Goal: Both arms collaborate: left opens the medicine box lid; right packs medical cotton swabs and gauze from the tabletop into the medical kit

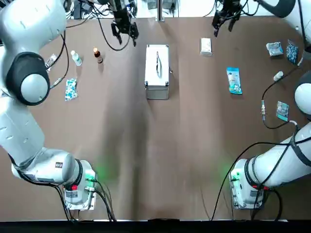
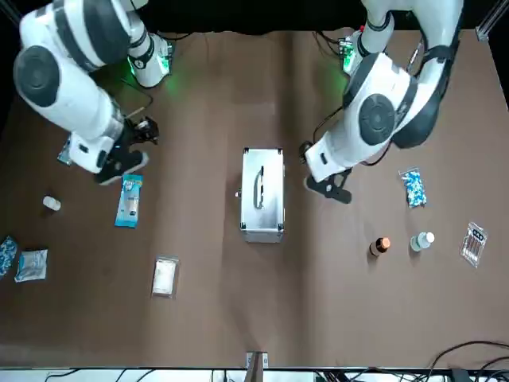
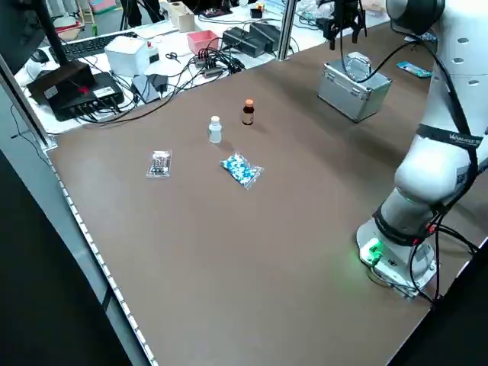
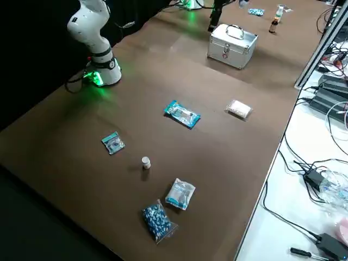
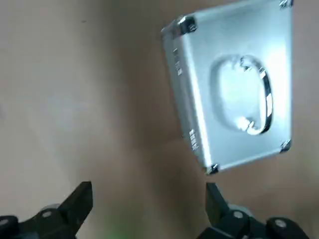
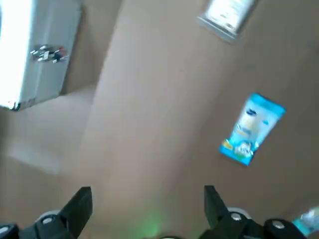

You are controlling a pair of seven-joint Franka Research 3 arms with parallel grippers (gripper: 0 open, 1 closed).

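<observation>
In the top view, the medical kit [image 1: 157,92] is seen standing on the counter [image 1: 184,160], its lid [image 1: 151,73] closed and its handle uppermost. The left claw [image 1: 127,40] is held to the left of the kit, with its fingers apart; the right claw [image 1: 223,30] is held to the right, beyond the gauze [image 1: 206,46]. The medical cotton swabs [image 1: 234,80] are laid farther right, nearer the robot's bases than the gauze

In the front view, both claws are held above the counter, and the gauze and swabs are seen on the right arm's side of the kit

In the left side view, two small bottles [image 3: 215,130] and a blue-dotted pouch [image 3: 242,169] are seen

In the right side view, the kit's latch [image 4: 226,51] is seen fastened; the gauze and swabs are laid flat, apart from each other

In the left wrist view, nothing is gripped between the fingers

In the right wrist view, the claw's fingers are seen apart, with nothing gripped
</observation>
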